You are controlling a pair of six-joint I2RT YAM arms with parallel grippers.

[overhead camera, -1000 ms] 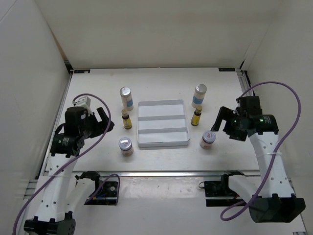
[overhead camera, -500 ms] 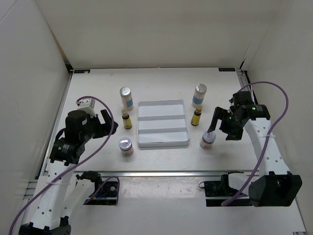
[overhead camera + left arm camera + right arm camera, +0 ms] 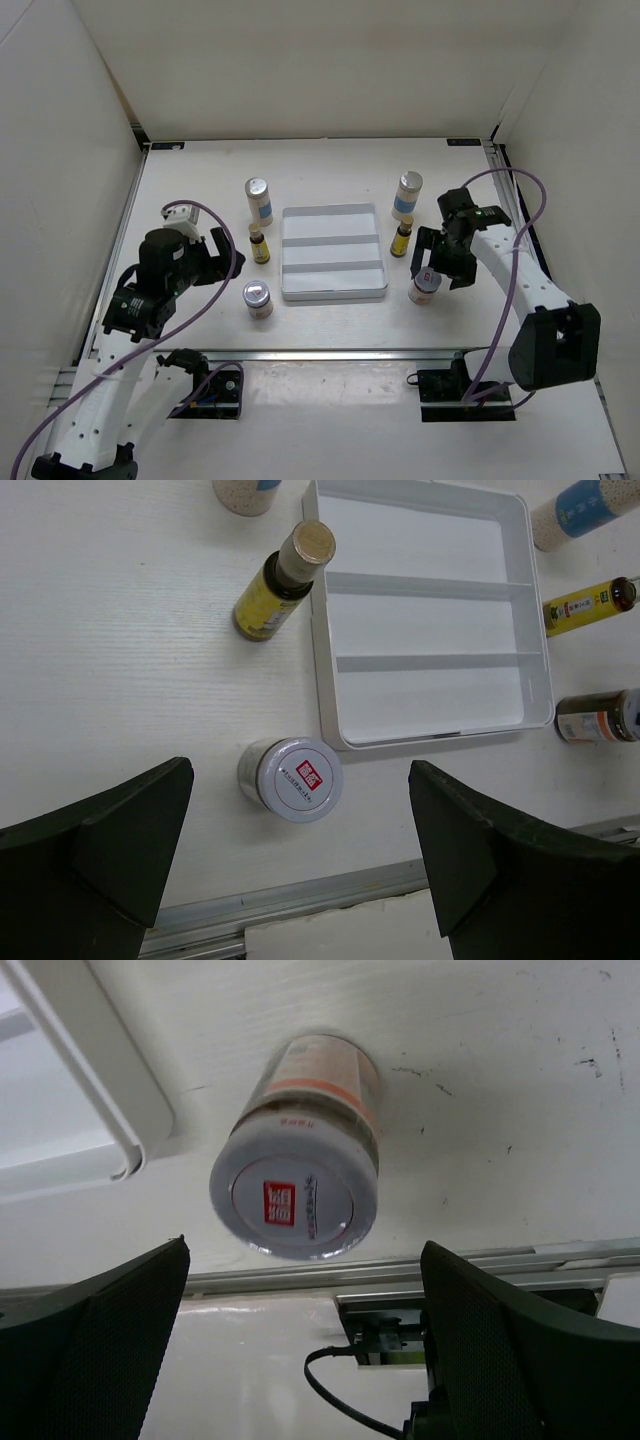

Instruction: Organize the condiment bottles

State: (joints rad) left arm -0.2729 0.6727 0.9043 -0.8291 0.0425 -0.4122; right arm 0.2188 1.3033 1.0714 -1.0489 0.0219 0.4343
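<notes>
Six condiment bottles stand around the tray [image 3: 333, 252]. On its left are a tall white bottle [image 3: 258, 198], a yellow bottle [image 3: 259, 244] and a squat jar [image 3: 257, 298]. On its right are a tall white bottle [image 3: 406, 193], a yellow bottle [image 3: 402, 240] and a squat jar [image 3: 424, 286]. My left gripper [image 3: 225, 258] is open, above and left of the left jar [image 3: 291, 778], which shows between its fingers. My right gripper [image 3: 432, 262] is open just above the right jar [image 3: 295, 1185], not touching it.
The grey ridged tray [image 3: 430, 630] has three empty compartments; its corner shows in the right wrist view [image 3: 90, 1080]. A metal rail [image 3: 330, 353] runs along the near table edge. White walls enclose the table on three sides.
My right gripper has swung left and now hangs over the right jar. My left arm has shifted slightly forward toward the left jar. No bottle has moved.
</notes>
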